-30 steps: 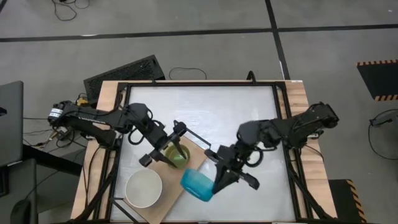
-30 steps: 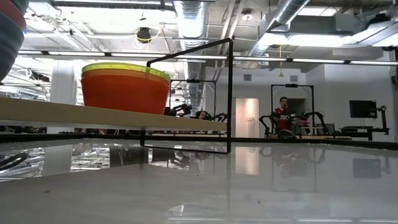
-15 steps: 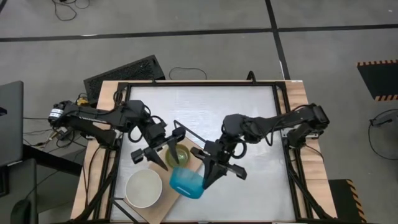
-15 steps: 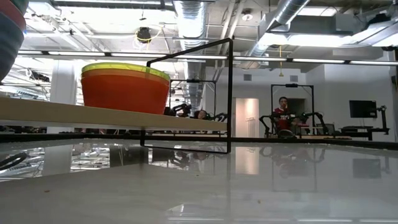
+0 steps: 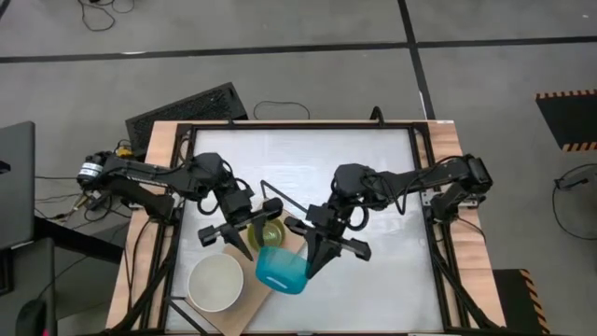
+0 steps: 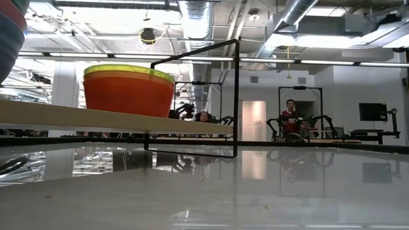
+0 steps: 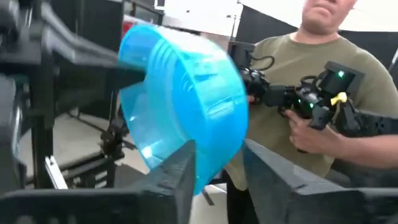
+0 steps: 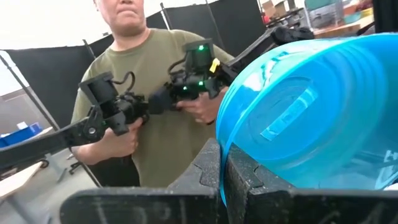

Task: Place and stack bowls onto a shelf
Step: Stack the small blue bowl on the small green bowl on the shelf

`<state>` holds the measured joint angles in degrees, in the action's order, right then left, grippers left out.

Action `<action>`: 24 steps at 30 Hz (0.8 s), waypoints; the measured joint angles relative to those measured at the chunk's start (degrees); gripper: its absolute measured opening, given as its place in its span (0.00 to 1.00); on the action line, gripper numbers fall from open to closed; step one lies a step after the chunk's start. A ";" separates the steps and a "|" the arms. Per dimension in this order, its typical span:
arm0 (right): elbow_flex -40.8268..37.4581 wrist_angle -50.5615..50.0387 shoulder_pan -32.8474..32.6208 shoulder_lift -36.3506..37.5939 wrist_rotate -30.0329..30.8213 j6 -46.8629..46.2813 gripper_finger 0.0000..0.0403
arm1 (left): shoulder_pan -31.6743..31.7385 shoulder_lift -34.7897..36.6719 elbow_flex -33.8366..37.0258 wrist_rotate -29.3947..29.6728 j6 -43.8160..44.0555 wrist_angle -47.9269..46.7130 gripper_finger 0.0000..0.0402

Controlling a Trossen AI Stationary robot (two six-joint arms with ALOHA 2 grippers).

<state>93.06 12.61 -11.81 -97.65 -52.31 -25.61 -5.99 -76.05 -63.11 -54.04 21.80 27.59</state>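
We are gripping the translucent, ribbed cyan bowl (image 5: 281,271) by its rim in our closed right gripper (image 5: 317,264); our left gripper (image 5: 244,245) is standing part-open, empty.

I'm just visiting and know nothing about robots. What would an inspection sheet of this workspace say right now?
Surface: white tabletop in a black frame, glossy.
Job's things: long light-wood shelf with thin black wire frame; on it a stack of round plastic bowls, orange-red under lime green, and a cream-white round bowl; cyan round plastic bowl held over the shelf.
Clutter: nothing seen on the tabletop.
Grippers: right gripper shut on the cyan bowl's rim; left gripper partly open beside the lime stack, close to the cyan bowl.
Cables: black loops on the floor beyond the table.
Surroundings: black keyboard; person in an olive shirt holding control handles.
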 joint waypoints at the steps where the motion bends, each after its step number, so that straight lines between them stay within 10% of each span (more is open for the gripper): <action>1: 0.00 -0.05 -0.04 0.00 -0.14 -0.01 0.06 | -0.12 0.00 0.00 -0.21 -1.06 0.40 0.26; 7: 0.00 -0.01 0.27 0.00 -0.27 0.15 0.06 | -0.74 0.00 0.00 -0.39 -3.87 2.00 0.02; 24: 0.00 0.27 1.46 0.09 0.06 -7.57 0.24 | -0.32 0.03 0.00 -0.45 -1.53 1.51 0.00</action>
<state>93.06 12.88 -10.35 -97.56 -52.25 -33.17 -6.31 -76.03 -63.11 -54.49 20.26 29.11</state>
